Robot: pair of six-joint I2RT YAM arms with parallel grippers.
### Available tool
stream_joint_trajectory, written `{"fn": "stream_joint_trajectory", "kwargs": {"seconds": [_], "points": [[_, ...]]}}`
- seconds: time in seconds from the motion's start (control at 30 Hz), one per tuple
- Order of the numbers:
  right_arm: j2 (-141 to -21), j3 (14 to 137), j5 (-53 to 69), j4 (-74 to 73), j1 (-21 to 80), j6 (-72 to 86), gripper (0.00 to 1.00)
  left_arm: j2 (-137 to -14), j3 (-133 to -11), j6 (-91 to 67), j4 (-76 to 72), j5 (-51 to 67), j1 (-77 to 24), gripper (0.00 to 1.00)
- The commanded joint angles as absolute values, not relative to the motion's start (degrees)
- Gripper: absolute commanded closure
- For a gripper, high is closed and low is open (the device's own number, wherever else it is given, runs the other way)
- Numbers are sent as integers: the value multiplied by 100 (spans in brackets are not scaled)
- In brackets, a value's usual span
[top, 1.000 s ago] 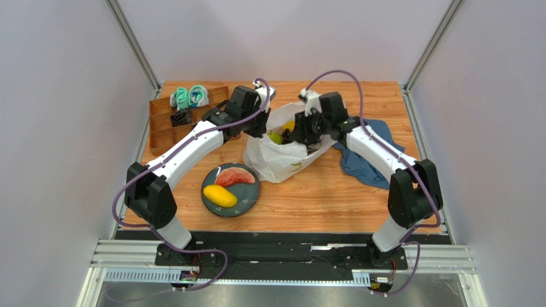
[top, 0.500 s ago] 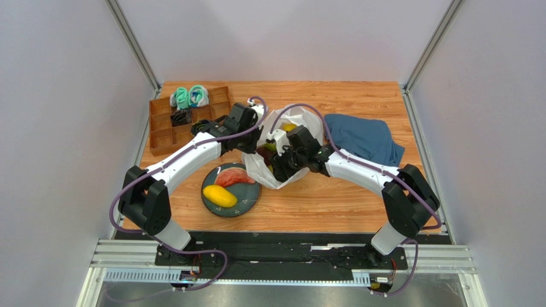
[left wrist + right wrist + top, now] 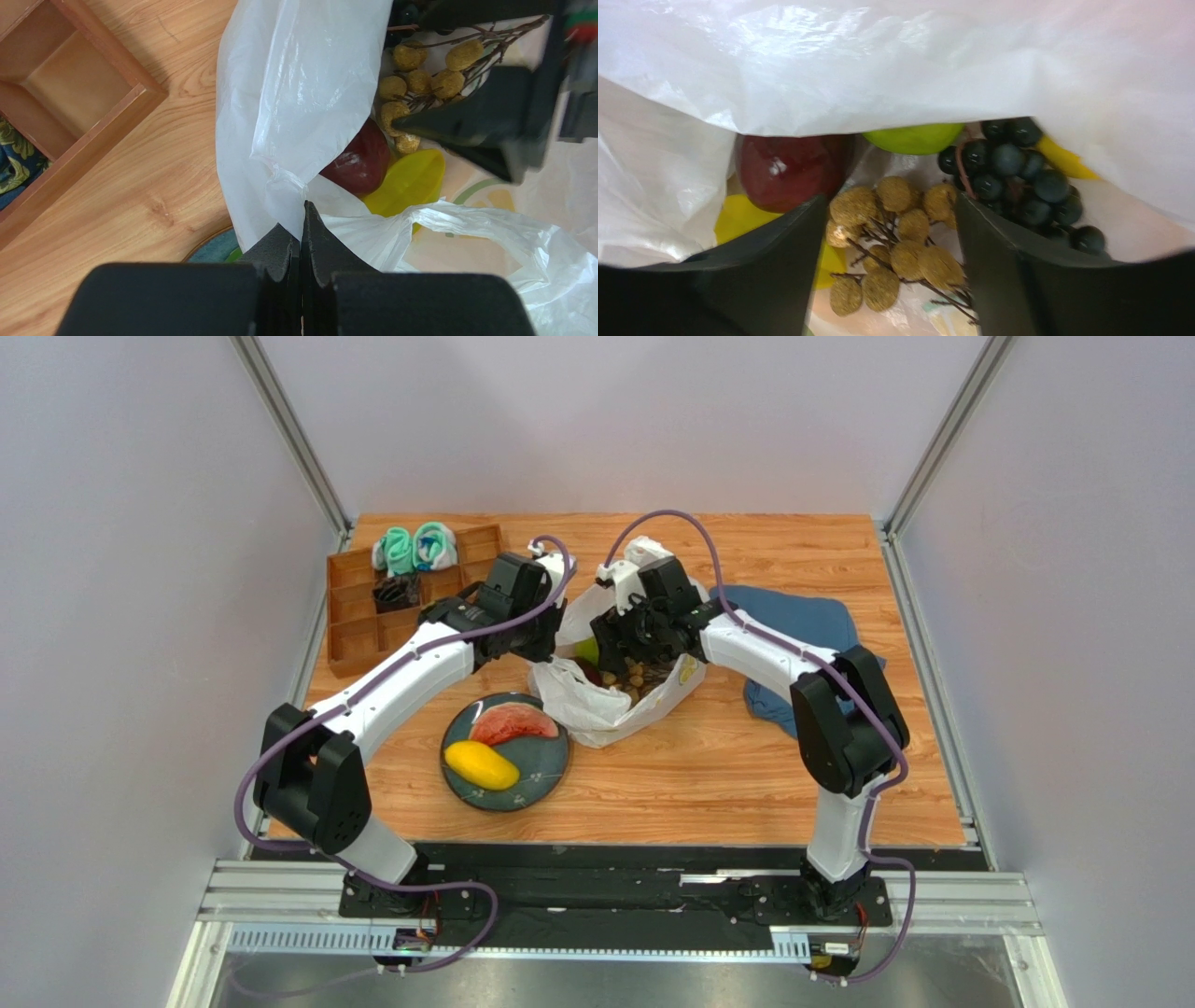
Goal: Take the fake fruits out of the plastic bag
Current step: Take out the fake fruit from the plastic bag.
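From above, the plastic bag [image 3: 582, 703] lay mid-table, with a plate [image 3: 547, 772] at its 8 o'clock carrying the watermelon slice [image 3: 512, 721] and mango [image 3: 480, 765].

At the left wrist, the left gripper [image 3: 303, 213] was clenched on the bag's rim.

At the right wrist, the right gripper [image 3: 892, 206] was released inside the bag, jaws flanking the tan grape bunch [image 3: 899, 241], with the purple grapes [image 3: 1018, 175] at 2 o'clock.

I count one plastic bag [image 3: 582, 707] with six fruits showing inside: one tan grape bunch [image 3: 899, 245], one dark grape bunch [image 3: 1018, 182], one dark red fruit [image 3: 784, 171], one green apple [image 3: 913, 138], two yellow pieces [image 3: 734, 217]. One plate [image 3: 544, 763] carries two: watermelon slice [image 3: 512, 723], mango [image 3: 481, 765].
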State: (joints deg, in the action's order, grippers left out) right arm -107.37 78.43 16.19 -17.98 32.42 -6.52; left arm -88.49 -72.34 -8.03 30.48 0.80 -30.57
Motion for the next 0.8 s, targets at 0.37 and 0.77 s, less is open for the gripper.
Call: {"fn": "stream_joint_trajectory", "kwargs": {"seconds": [0.37, 0.77], "points": [[-12330, 9544, 1653, -1389, 3401, -404, 13, -8982, -7743, -791, 2971, 501, -3050, 100], [-11148, 9536, 1809, -2072, 3138, -773, 73, -9114, -7936, -835, 2866, 509, -2822, 100]]}}
